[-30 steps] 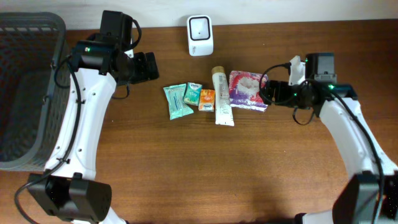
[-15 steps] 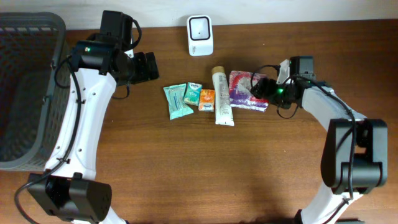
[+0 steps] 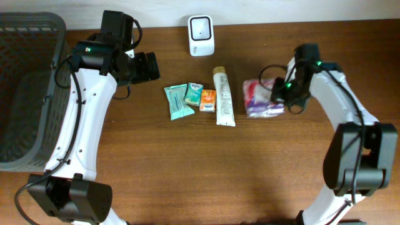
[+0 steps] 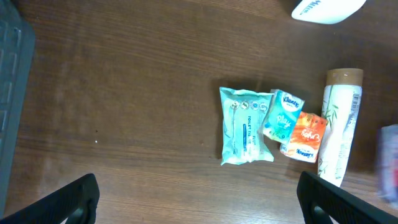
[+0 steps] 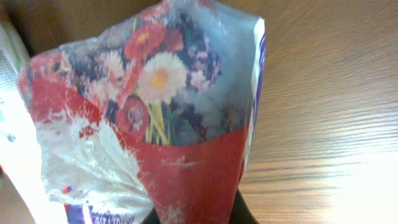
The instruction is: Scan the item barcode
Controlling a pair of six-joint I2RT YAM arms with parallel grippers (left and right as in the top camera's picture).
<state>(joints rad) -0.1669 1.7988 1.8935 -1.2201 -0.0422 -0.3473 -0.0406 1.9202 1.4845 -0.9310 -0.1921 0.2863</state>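
Note:
In the right wrist view a tissue pack [image 5: 155, 118] printed with flowers on red and white fills the frame, and my right gripper [image 5: 199, 214] is shut on its lower end. From overhead, that pack [image 3: 261, 100] is held up off the table, broad face up, just left of the right gripper [image 3: 281, 94], apart from the row of other items. The white barcode scanner [image 3: 201, 35] stands at the back middle of the table, and its edge [image 4: 326, 7] shows in the left wrist view. My left gripper [image 3: 150, 65] hangs open and empty left of the scanner, its fingers [image 4: 68, 199] wide apart.
A row lies mid-table: a teal wipes pack [image 3: 177, 101], a small teal tissue pack [image 3: 193, 94], an orange pack [image 3: 207, 100] and a cream tube [image 3: 222, 97]. A grey basket [image 3: 25, 94] stands at the left edge.
The right gripper has shut on the floral pack and drawn it to the right, away from the tube, lifting it with its broad face still up. The left arm has not moved.

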